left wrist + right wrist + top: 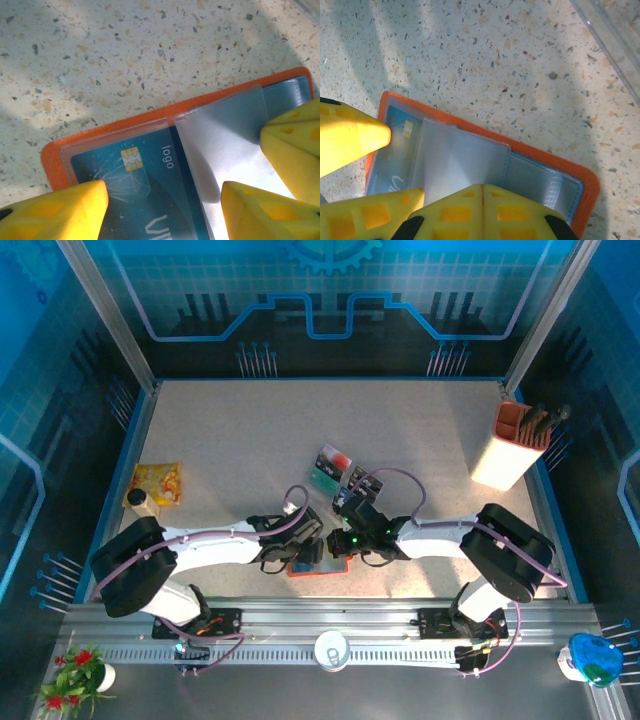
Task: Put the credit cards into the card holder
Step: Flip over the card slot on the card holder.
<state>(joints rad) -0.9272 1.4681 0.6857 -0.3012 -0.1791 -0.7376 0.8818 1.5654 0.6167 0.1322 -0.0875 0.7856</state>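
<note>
**Item 1. card holder** (115,128): orange, lying open and flat on the speckled table (250,440), near its front edge, where my two arms meet.
- Contents, left half: one teal card (150,190) under a clear window. It has a gold chip (132,159), and beside the chip is the small white word "logo". Larger white letters below begin "VI" and are cut off by the frame edge.
- Contents, middle: a clear sleeve (225,145), with nothing legible on it.
- Contents, right half: a grey-blue pocket (540,180). I cannot tell whether it holds anything.

**Item 2. left gripper** (165,215): my fingers are spread apart on either side of the teal card and grip nothing.

**Item 3. right gripper** (483,212): my fingers are pressed together, tips down on the clear sleeve. I cannot tell whether any of it is pinched.

**Item 4. credit cards** (330,468): a small group just beyond the holder, red-and-white, teal and black. The print is too small to read.

**Item 5. clear tray** (607,35): only the rim can be seen.

**Item 6. box** (512,448): orange and white, upright at the far right, with dark pens (540,420) inside.

**Item 7. yellow packet** (158,483): at the left edge. The label is unreadable.
</note>
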